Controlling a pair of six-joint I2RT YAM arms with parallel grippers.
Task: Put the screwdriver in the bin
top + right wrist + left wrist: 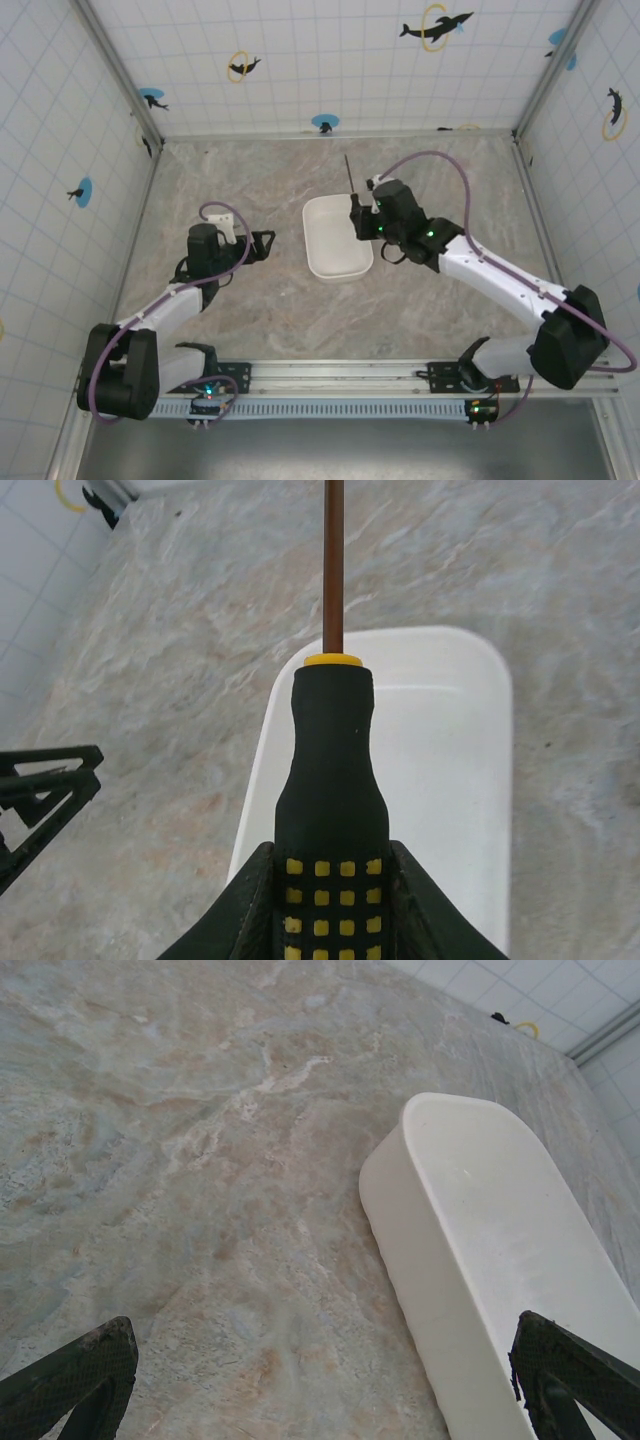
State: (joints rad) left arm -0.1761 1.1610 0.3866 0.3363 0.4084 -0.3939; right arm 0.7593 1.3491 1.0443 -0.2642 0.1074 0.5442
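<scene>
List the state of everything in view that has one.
screwdriver: gripped by its handle in the right claw, not in the bin.
bin: upright, empty.
right claw: shut on the screwdriver.
left claw: open, holding nothing.

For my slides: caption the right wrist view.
Right gripper holds the screwdriver by its handle, near the white bin.

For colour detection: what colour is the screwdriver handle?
The screwdriver handle is black with yellow collar and squares; clearest in right wrist view.
</scene>
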